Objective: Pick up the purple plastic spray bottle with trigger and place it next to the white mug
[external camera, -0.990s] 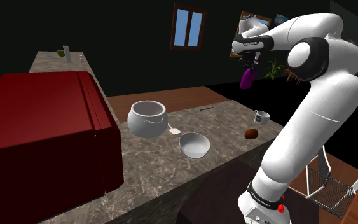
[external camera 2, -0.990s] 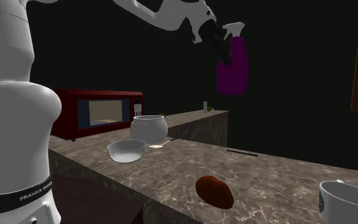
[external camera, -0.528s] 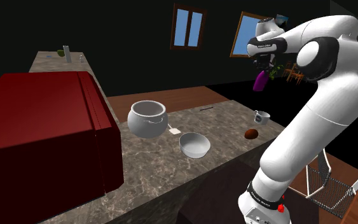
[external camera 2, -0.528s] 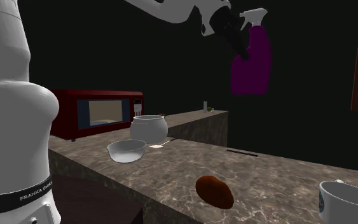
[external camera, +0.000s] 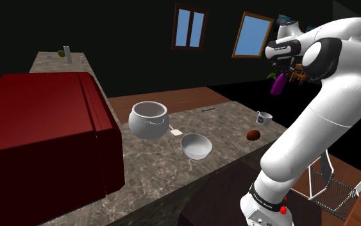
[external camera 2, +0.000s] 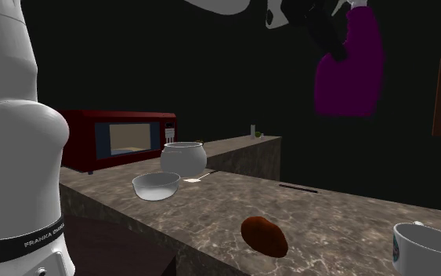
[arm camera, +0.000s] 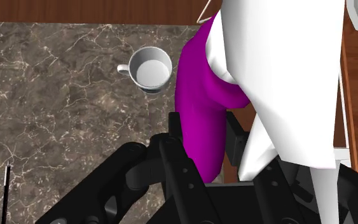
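Black two-finger gripper [arm camera: 204,132] clamps the purple plastic spray bottle [arm camera: 199,95] in the air above the white mug [arm camera: 152,69]. The trigger head is cut off by the second exterior view's top edge.

Seeing a big red microwave [external camera: 44,128] sitting on a stone counter [external camera: 224,119]. Seeing a round white pot [external camera: 148,120] standing near it, a white bowl [external camera: 195,146] sitting just beside the pot, and a small brown lump [external camera: 254,135] lying farther along. Seeing two blue windows [external camera: 190,27] showing behind.
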`<state>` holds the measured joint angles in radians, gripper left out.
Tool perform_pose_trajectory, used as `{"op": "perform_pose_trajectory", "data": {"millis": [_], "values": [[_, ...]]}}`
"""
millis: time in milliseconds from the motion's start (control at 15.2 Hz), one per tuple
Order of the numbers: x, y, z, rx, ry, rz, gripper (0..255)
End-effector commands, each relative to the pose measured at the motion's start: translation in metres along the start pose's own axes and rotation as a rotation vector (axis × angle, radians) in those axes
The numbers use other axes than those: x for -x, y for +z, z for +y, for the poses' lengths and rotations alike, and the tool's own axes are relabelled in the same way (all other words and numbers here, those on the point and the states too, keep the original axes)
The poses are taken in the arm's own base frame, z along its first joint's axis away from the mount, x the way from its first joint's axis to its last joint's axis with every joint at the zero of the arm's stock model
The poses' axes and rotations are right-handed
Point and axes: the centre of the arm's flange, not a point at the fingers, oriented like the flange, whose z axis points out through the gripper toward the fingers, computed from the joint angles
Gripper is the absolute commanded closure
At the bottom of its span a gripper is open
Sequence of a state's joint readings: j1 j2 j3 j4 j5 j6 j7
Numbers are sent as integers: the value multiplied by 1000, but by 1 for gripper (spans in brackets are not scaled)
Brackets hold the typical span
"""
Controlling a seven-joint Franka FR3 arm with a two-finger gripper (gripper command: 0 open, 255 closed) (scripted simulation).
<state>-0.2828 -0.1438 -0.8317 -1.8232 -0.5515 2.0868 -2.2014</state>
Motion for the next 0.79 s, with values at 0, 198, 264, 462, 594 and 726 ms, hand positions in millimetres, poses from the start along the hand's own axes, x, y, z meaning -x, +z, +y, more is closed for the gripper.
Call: {"op": "perform_pose_trajectory", "data": {"millis": [0, 198, 264, 462, 594, 726], "values": [[19, 11, -18, 1, -2, -1, 255], [45, 27, -43, 1, -2, -1, 255], [54, 32, -52, 1, -2, -1, 255], [76, 45, -74, 1, -2, -1, 255], [70, 54, -74, 1, -2, -1, 255], [65, 63, -74, 1, -2, -1, 255]]}}
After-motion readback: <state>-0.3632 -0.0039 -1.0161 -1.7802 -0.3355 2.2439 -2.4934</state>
